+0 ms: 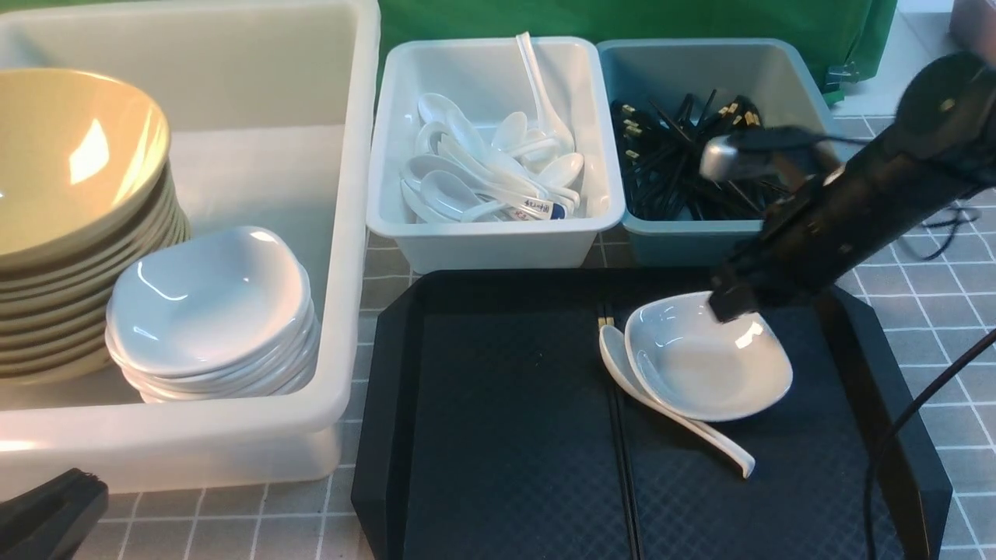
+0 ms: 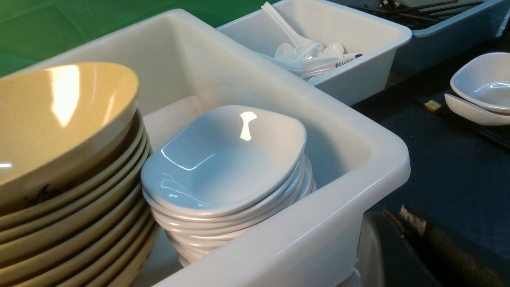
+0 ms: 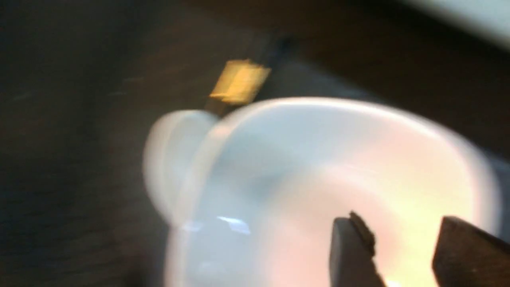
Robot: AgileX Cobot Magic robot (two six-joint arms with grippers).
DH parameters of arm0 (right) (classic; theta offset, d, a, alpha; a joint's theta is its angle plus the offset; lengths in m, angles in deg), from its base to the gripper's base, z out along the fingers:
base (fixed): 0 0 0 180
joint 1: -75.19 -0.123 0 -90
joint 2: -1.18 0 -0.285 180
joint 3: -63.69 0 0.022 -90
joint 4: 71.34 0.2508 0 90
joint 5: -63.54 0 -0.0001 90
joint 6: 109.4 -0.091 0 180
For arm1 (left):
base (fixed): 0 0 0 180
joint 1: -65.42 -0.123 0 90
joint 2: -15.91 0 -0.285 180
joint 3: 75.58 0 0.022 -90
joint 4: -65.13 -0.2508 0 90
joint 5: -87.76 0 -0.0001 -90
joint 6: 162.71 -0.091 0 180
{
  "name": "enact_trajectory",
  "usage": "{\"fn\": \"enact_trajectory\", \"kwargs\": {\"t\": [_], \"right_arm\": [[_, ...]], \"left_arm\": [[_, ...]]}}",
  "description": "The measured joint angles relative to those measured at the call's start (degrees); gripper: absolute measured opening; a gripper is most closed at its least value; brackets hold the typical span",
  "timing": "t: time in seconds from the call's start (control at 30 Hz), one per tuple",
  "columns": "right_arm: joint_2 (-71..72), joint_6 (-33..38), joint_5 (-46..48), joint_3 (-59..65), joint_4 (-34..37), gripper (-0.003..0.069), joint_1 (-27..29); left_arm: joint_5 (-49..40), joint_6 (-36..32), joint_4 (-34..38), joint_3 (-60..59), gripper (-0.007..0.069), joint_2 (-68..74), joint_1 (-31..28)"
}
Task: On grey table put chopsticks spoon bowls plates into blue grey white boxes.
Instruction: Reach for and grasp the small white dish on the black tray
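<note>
Right fingers (image 3: 352,255), spread, hover over the dish (image 1: 708,365) on the tray (image 1: 498,435); left fingers (image 2: 414,239), pressed together, well away from it. Glazed, likely slippery, breakable: pinch its rim.

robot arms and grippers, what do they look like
The right arm is dark, near black, with rounded joints, thin black wires looping off it and a silvery cylinder-like part near the wrist. The right gripper has dark, blunt, tapering fingers. The left gripper looks dark grey to black too, with a rough brownish patch at its tip.
</note>
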Motion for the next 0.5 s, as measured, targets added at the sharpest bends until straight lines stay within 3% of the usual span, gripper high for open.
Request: {"fn": "enact_trajectory", "kwargs": {"t": [0.27,0.37,0.5], "right_arm": [[-6.83,-1.54,-0.78,1.21,-3.01,0.0368,0.92],[-6.88,-0.92,-0.76,1.14,-2.22,0.0307,0.92],[-4.04,1.38,2.07,0.54,-1.28,0.0136,0.92]], "left_arm": [[0.00,0.00,-0.39,0.00,-0.0008,0.00,0.00],[0.00,0.00,-0.40,0.00,-0.0008,0.00,0.00],[0.00,0.00,-0.40,0.00,-0.0008,0.00,0.00]]}}
